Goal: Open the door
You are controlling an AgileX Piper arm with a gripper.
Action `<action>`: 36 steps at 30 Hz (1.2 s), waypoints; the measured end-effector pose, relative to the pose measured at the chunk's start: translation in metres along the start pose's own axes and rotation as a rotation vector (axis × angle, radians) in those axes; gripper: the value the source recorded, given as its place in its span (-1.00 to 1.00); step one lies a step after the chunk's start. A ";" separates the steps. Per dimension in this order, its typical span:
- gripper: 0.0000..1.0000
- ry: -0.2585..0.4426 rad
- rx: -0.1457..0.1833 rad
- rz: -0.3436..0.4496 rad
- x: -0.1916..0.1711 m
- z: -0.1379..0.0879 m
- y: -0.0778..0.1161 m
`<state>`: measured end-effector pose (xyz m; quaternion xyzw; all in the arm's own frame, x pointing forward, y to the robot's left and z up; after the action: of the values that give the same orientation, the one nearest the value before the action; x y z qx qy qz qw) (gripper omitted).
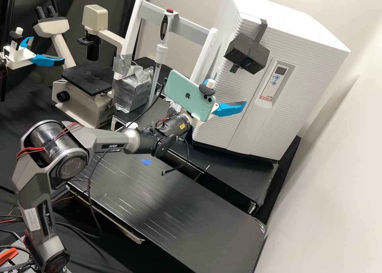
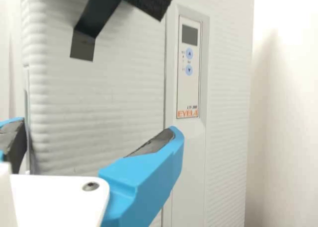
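In the high view my gripper [image 1: 226, 92] stands open in front of the white cabinet's ribbed door [image 1: 247, 93], low and toward its left edge. A phone on the gripper's mount partly covers the fingers. The door looks closed. A dark block [image 1: 248, 54] is fixed by black strips near its top. In the wrist view the gripper [image 2: 94, 130] has its fingers wide apart, one near the door's side edge and the other before its front. The door [image 2: 104, 98] shows behind them, with nothing seen held. Whether a finger touches it, I cannot tell.
A control panel [image 1: 274, 80] is on the cabinet front, right of the block. Left of the cabinet stand a white frame [image 1: 175, 23], a pipette [image 1: 161, 52], a silver-wrapped box [image 1: 133, 88] and a microscope [image 1: 85, 102]. A wall rises at the right.
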<state>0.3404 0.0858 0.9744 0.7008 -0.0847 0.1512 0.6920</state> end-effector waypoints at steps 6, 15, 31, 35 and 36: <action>-1.00 -0.001 0.000 -0.001 0.000 0.001 -0.001; -1.00 -0.003 -0.004 -0.009 0.001 0.003 -0.003; -1.00 0.014 -0.036 -0.029 0.001 0.001 -0.005; -1.00 0.020 -0.048 -0.033 -0.001 0.004 -0.005; -1.00 0.021 -0.050 -0.035 -0.001 0.004 -0.005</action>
<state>0.3416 0.0816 0.9695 0.6830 -0.0692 0.1443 0.7127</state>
